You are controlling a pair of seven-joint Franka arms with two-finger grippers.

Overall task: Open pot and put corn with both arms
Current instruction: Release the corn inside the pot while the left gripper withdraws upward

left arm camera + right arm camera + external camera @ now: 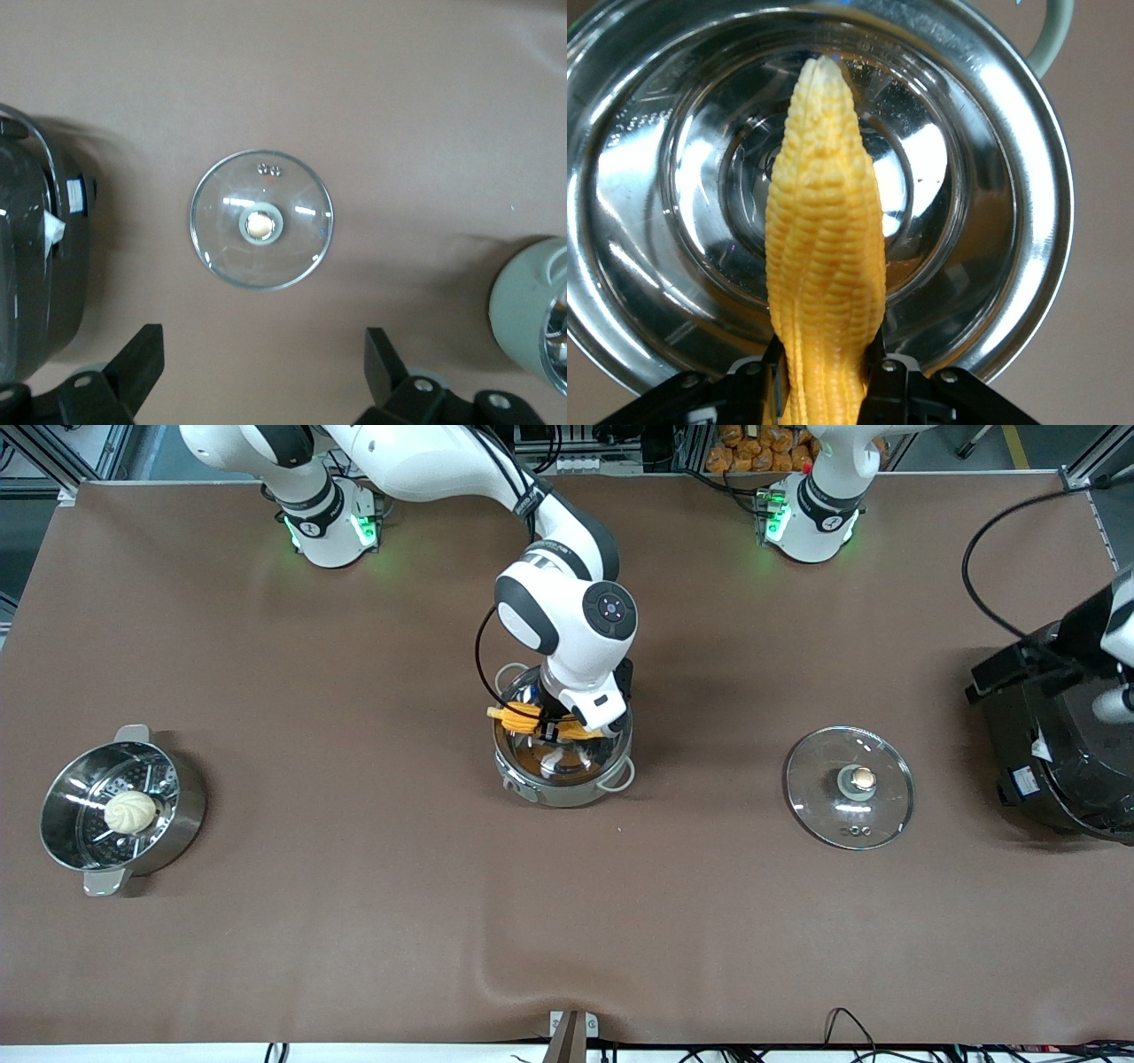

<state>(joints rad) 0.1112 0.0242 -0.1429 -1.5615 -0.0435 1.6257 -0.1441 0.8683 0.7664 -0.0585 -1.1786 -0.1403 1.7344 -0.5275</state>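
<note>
Brown cloth covers the whole counter (354, 921), with both arm bases parked along one long edge. Right end effector (826, 376) is clamped around the middle of the corn (826, 266), holding it level right over the open pot (563, 757) mid-counter, tapered tip out across the shiny inside. So the cob is above the pot, not resting in it as far as I can see. Glass lid (850, 786) lies flat on the cloth, knob up, well apart from the pot toward the left arm's end. Left end effector (264, 372) hangs over the counter by that lid, fingers (142, 363) spread wide, gripping nothing. Big black cooker (1054, 744) sits at that same end. Steamer pot (120, 808) with a white bun (131, 812) inside is at the right arm's end.
</note>
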